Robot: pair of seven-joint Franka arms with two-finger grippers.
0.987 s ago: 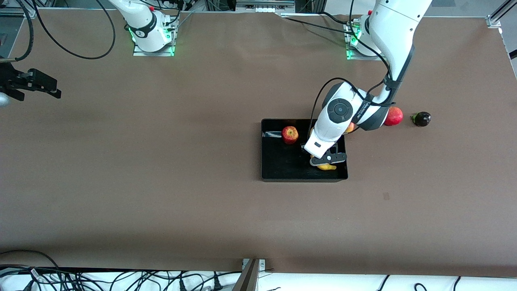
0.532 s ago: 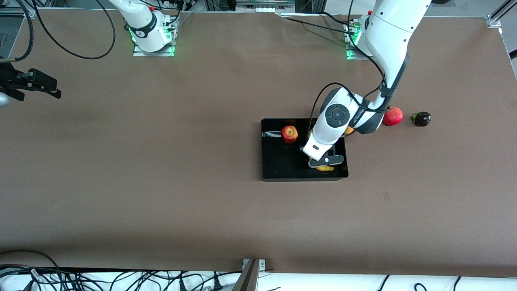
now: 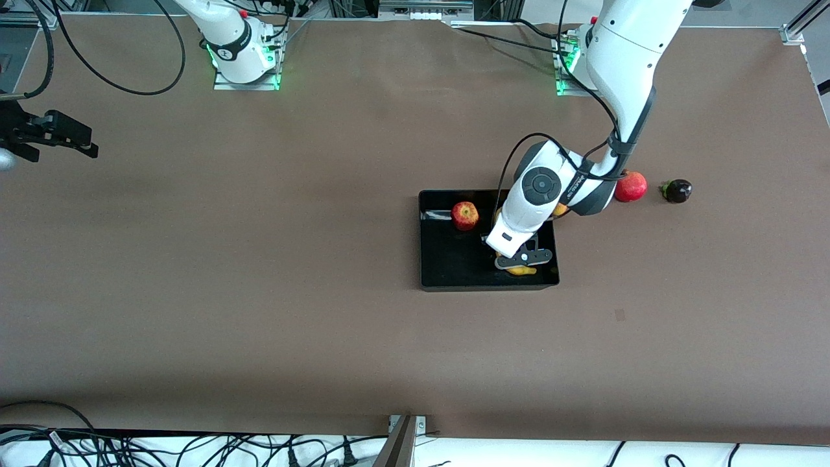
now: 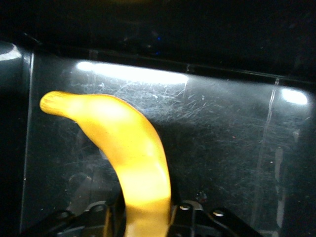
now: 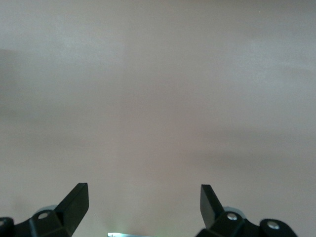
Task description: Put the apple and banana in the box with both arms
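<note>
The black box (image 3: 454, 259) lies on the brown table. The red apple (image 3: 465, 215) sits in it, at the side farther from the front camera. My left gripper (image 3: 522, 259) is down inside the box, at the end toward the left arm, shut on the yellow banana (image 3: 522, 270). In the left wrist view the banana (image 4: 128, 148) curves out from between the fingers of the gripper (image 4: 146, 217), just above the scratched box floor (image 4: 232, 148). My right gripper (image 3: 65, 135) is open and empty, waiting over the table's right-arm end; its view (image 5: 143, 200) shows bare table.
A red pomegranate (image 3: 631, 187) and a small dark fruit (image 3: 676, 191) lie on the table beside the box, toward the left arm's end. A red-yellow fruit (image 3: 561, 209) peeks out under the left arm at the box's corner.
The left gripper has shifted slightly and sunk lower into the box with the banana, then held still. The right arm has not moved.
</note>
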